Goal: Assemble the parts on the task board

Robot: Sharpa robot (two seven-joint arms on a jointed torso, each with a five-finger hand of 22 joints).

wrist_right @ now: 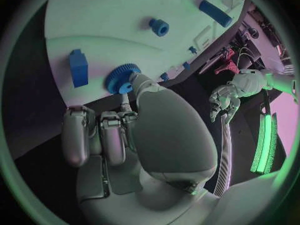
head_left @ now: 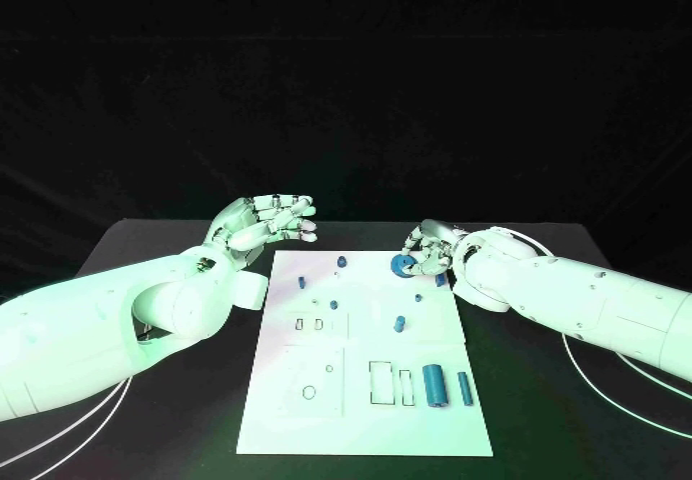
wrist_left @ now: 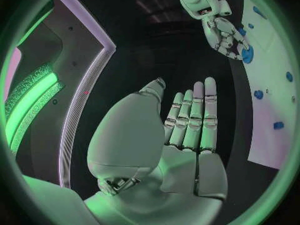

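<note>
The white board (head_left: 368,400) lies flat mid-table. Small blue parts (head_left: 400,323) stand on it; a blue gear (head_left: 402,264) sits at its far right edge.

One white task board (head_left: 368,420), one blue gear (head_left: 402,264), two blue cylinders (head_left: 434,385) near its right edge, roughly six small blue parts (head_left: 400,323), two hands (head_left: 274,222).

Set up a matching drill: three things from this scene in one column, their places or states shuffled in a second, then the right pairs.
1. silver left hand
2. silver right hand
3. long blue cylinder

A. lying at the near end of the white task board
B. holding nothing, off the board's far left corner
C. holding the round blue gear at the board's far right edge

Pairs: 1-B, 2-C, 3-A
</note>
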